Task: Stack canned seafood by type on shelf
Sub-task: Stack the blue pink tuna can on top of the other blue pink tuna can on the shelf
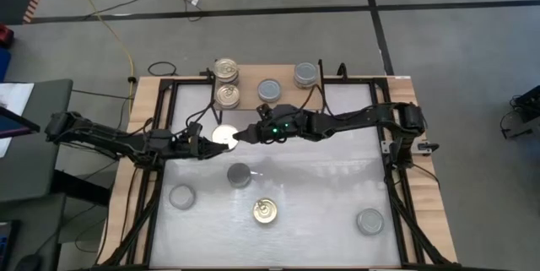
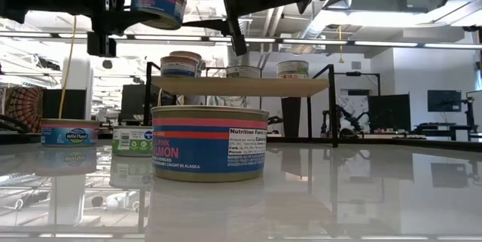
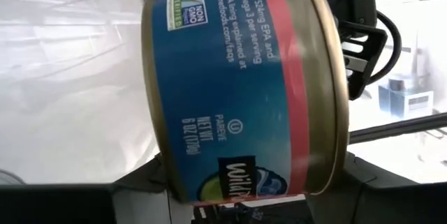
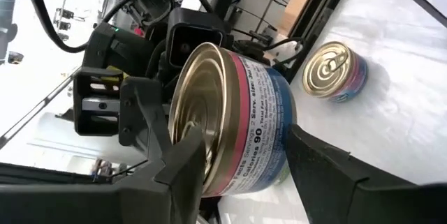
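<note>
While the left gripper point(image 1: 211, 140) clamps a can point(image 1: 224, 136) mid-frame — we see the right gripper point(image 1: 247, 135) straddling it, not clearly gripping.

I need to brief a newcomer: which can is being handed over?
Find where the two arms meet, just in front of the shelf. The can hangs there above the table, between both grippers. Only this one is lifted; the others sit on surfaces.
</note>
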`<state>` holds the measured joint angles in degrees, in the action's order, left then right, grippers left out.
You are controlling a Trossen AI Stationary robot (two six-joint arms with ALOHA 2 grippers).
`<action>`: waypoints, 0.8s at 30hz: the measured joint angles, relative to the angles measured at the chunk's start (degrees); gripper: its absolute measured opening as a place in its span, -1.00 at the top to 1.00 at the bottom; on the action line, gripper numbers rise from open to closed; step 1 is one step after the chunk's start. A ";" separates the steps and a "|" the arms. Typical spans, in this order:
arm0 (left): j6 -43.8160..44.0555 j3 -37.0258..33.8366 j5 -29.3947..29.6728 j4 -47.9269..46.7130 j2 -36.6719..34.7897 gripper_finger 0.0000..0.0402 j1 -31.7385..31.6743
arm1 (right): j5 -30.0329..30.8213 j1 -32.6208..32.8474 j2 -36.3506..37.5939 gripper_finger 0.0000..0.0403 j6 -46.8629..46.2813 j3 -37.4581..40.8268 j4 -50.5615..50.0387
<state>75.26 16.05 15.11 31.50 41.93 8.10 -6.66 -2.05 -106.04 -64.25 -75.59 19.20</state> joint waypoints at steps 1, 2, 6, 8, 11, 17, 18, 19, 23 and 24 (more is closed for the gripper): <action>-0.36 0.00 0.07 0.07 -0.09 -0.01 0.00 | 0.04 0.19 -0.04 -0.11 -0.04 0.00 -0.02; -0.50 0.00 0.11 -0.09 -0.59 -0.01 0.00 | 0.07 0.36 -0.07 -0.11 -0.28 0.00 -0.02; -0.61 -0.05 0.25 -0.66 -1.57 -0.01 0.02 | 0.52 0.98 -0.09 -0.11 -1.54 0.00 -0.31; -0.59 -0.07 0.76 -0.90 -1.90 -0.01 0.02 | 0.55 1.06 -0.09 -0.11 -1.73 -0.02 -0.57; -0.50 -0.07 1.00 -0.97 -2.22 -0.01 0.00 | -1.24 0.52 0.09 -0.11 -1.79 -0.02 -0.82; 0.55 -0.07 -0.56 -0.31 -2.25 -0.01 -0.13 | -7.93 -2.31 0.97 -0.11 -2.56 -0.02 -0.85; 0.55 -0.07 -1.11 0.05 -2.27 -0.01 -0.13 | -8.94 -2.72 1.36 -0.11 -2.52 -0.02 -0.95; 0.55 -0.07 -1.60 0.48 -2.27 -0.01 -0.15 | -9.87 -3.08 1.74 -0.11 -2.35 -0.02 -1.04; 0.63 -0.04 -3.02 2.72 -2.35 -0.01 -0.24 | -13.06 -4.09 3.84 -0.11 -0.10 0.00 -2.02; 0.67 -0.04 -3.50 3.26 -2.34 -0.01 -0.22 | -13.44 -4.37 4.46 -0.11 0.62 0.00 -2.80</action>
<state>75.93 16.01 11.61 34.76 39.59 7.88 -20.10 -6.43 -101.58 -63.63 -75.59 16.40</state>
